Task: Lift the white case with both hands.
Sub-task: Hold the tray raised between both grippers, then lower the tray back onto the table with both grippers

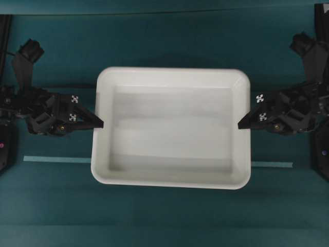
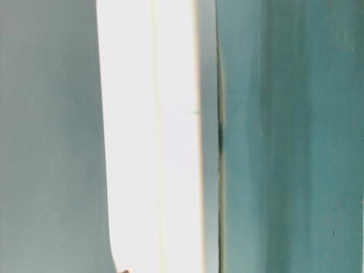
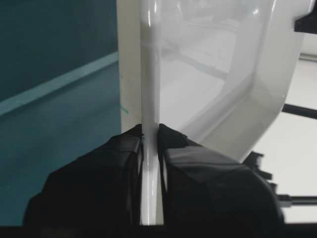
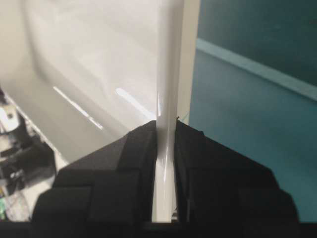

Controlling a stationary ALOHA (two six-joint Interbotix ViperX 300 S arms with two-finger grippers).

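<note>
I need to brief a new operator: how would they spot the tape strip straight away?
On the teal tabletop, find the white case. The tape strip runs sideways beneath its near half, showing on both sides. It is thin, flat and pale, unlike the broad rimmed case.

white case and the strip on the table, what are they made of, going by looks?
White case: looks like glossy moulded plastic; bright highlight streaks run along its thin rim, and the corners are rounded. Pale strip: thin, flat, matte, lying flush on the teal table, so probably tape, though paper can't be ruled out.
</note>
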